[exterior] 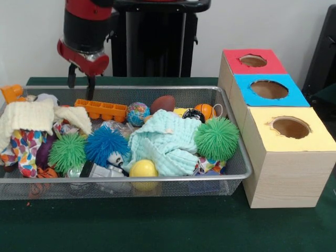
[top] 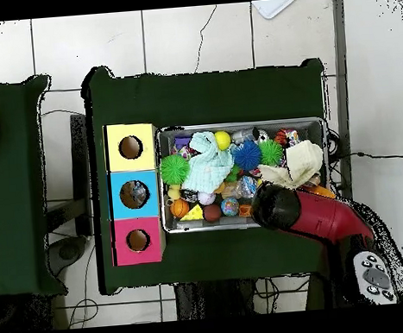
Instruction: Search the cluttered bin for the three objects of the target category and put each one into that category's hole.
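Front view had my arm (exterior: 86,26) coming down at the bin's (exterior: 126,181) far left corner, my end effector (exterior: 81,79) hanging just above the rim with its two fingers apart and holding nothing. The bin sat on the green table (exterior: 157,226), heaped with toys and cloths, touching a row of three boxes (exterior: 283,152). Overhead, white floor tiles (top: 229,33) surrounded the table.
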`<action>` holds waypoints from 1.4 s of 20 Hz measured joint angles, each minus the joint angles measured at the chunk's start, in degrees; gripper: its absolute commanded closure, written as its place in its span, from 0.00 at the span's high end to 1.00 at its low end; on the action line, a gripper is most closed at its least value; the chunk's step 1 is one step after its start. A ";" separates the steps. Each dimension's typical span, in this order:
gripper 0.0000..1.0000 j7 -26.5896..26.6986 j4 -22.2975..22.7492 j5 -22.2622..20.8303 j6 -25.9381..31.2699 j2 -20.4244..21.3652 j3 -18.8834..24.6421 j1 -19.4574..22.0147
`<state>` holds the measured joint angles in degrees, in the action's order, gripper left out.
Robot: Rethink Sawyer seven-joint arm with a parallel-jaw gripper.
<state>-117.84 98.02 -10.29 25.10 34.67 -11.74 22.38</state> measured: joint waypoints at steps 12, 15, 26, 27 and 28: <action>1.00 0.00 0.04 4.26 7.89 9.05 2.07 -0.06; 1.00 0.00 0.09 5.27 7.78 9.23 3.01 0.33; 1.00 0.00 2.03 8.14 2.49 9.20 7.63 1.20; 1.00 0.00 2.30 8.18 2.05 9.14 7.83 1.12; 1.00 0.00 2.70 8.18 1.49 8.87 8.08 1.02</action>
<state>-117.84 100.71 -2.12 26.59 43.54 -3.66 23.40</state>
